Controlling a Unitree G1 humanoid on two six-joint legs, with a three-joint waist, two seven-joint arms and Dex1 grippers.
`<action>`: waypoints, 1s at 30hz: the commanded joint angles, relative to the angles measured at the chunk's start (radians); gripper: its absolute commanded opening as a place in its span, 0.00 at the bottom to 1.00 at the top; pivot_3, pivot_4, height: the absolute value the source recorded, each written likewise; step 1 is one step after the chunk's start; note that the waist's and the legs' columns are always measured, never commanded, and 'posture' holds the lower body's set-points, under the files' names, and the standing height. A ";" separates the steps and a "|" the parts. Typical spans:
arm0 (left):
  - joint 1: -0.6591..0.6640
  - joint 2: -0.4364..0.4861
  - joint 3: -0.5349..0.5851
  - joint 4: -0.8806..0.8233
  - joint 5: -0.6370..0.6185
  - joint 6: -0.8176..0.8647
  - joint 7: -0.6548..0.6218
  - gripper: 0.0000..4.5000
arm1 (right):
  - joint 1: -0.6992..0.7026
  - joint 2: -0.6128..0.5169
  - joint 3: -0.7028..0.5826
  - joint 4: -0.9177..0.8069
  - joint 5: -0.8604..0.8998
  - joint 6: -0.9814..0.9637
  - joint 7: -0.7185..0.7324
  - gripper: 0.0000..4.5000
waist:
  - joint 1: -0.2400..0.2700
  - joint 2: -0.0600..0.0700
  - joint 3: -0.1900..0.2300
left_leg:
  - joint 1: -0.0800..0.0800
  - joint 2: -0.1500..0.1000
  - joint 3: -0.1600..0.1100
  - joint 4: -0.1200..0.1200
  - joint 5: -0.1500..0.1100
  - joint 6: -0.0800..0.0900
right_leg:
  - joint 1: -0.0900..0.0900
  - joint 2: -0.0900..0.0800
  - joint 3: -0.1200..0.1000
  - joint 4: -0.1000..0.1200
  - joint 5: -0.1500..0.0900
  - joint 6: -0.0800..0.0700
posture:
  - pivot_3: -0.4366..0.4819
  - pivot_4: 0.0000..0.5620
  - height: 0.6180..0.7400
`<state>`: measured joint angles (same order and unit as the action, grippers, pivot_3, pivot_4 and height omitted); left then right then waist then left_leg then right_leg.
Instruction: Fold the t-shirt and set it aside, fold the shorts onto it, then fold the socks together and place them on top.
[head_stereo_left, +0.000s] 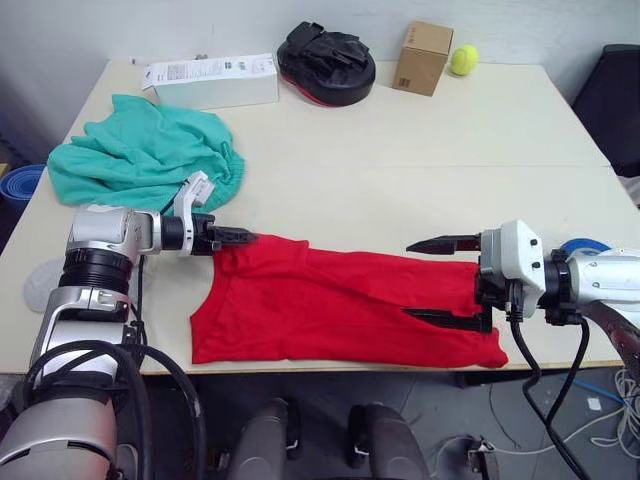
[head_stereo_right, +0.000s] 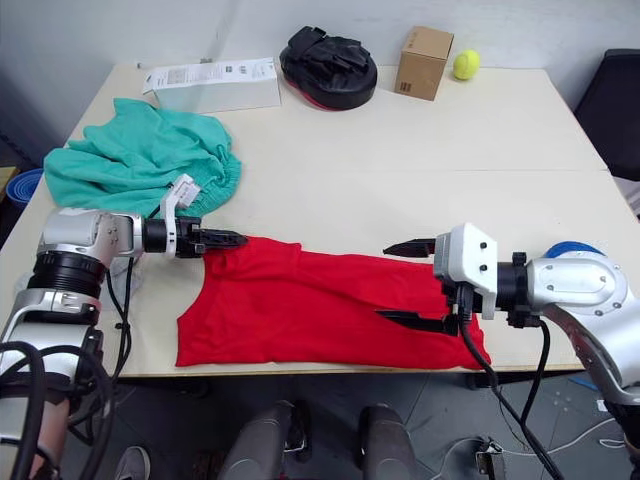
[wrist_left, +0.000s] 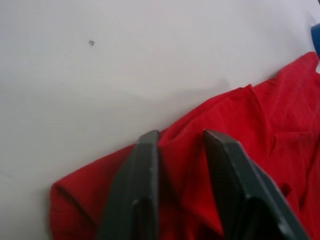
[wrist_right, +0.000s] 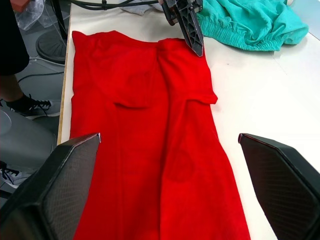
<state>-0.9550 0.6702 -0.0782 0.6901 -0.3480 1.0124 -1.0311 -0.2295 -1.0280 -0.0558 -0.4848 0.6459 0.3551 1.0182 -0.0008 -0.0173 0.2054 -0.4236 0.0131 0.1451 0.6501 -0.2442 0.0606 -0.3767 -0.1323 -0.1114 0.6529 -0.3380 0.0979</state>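
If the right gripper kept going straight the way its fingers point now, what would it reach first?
Judging by the right wrist view, the open right gripper points along the red t-shirt toward the left gripper at its far end. Height is unclear; it may brush the cloth first.

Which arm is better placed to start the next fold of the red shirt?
Left, probably. The left gripper is pinched on the far edge of the bright red cloth t-shirt at its left end, so it can lift now. The right gripper is open over the other end, holding nothing.
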 joint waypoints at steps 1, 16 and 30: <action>-0.006 0.014 0.029 -0.011 0.000 -0.039 -0.025 0.03 | -0.022 0.014 -0.031 -0.011 -0.008 0.002 0.007 1.00 | 0.000 0.000 0.000 | 0.000 0.000 0.000 0.000 0.000 0.000 | 0.000 0.000 0.000 0.000 0.000 0.000 | 0.48 0.27 1.00; 0.271 0.185 -0.043 -0.656 -0.068 -0.296 -0.379 0.01 | -0.003 0.046 -0.006 0.005 -0.093 -0.049 0.075 1.00 | -0.011 0.000 0.000 | 0.001 0.001 0.001 -0.003 -0.001 -0.001 | 0.000 0.001 0.001 -0.003 0.000 0.000 | 0.48 0.27 1.00; 0.527 0.270 -0.110 -0.646 0.174 -0.845 -0.409 0.01 | 0.012 0.074 0.024 0.034 -0.176 -0.084 0.123 1.00 | -0.001 0.001 0.000 | -0.001 0.001 0.000 -0.004 -0.006 -0.005 | 0.000 -0.001 0.001 -0.010 -0.001 -0.002 | 0.48 0.27 1.00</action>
<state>-0.4221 0.9260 -0.2062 0.0315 -0.1872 0.1945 -1.4422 -0.2220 -0.9524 -0.0272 -0.4486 0.4784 0.2954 1.1297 -0.0020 -0.0167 0.2053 -0.4242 0.0140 0.1456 0.6458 -0.2510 0.0553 -0.3765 -0.1336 -0.1107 0.6433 -0.3386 0.0962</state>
